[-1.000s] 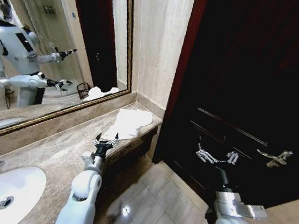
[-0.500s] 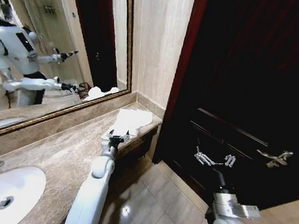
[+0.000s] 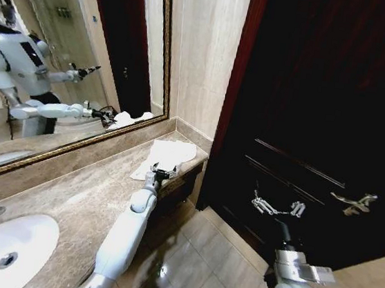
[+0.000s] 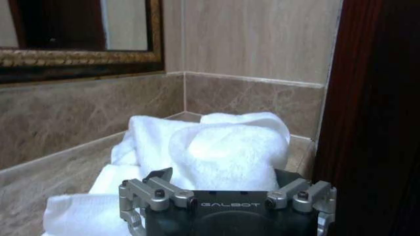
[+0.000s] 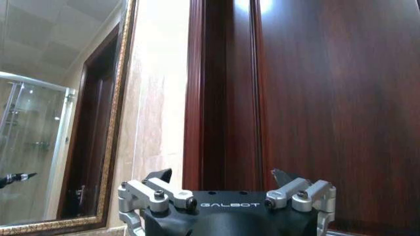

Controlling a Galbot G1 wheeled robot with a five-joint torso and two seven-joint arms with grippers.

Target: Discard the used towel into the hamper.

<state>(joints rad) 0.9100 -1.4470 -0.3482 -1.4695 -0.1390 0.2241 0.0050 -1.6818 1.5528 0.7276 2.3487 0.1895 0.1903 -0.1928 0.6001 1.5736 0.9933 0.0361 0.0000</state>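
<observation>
Left gripper (image 3: 160, 173) at towel (image 3: 168, 156)

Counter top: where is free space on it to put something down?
The counter is bare between the sink and the white towel, along the mirror frame. The corner by the dark door is crowded: the towel and the left gripper fill it.
</observation>
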